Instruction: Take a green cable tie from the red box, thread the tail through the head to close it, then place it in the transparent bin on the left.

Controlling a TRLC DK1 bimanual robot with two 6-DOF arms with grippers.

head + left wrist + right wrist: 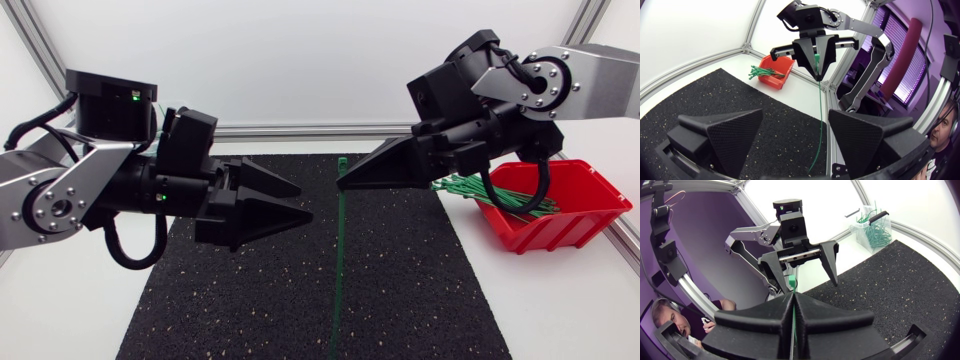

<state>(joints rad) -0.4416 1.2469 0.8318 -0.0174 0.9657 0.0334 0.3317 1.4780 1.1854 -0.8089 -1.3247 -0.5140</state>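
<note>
The right gripper [343,183] is clamping a green cable tie [339,262] close to its upper end, fingers pressed shut on it. A short green stub is poking out above them, and that looks to me like the head. The long strap is dangling straight down over the black mat [430,290]. I can't tell whether its tip is touching the mat.

Facing it, the left gripper [304,202] is hanging with its fingers spread wide, holding nothing, near the strap but clear of it. The red box [575,222] is sitting behind the right arm with a bundle of spare ties [488,191] spilling over its rim. The transparent bin [856,227] is standing off beyond the left arm, with green ties already inside.

Here's where I'm getting nervous. That strap is thin and free-hanging, so any jolt from the right arm could set it swinging and the left fingers could close on air. If they catch it at an angle, the tail could twist and arrive at the head misaligned. The right fingers are sitting so near the head that they may be crowding the slot. A hard tug from the left could also pull the tie out of that narrow pinch and drop it flat on the mat, where it would be awkward to pick up.
</note>
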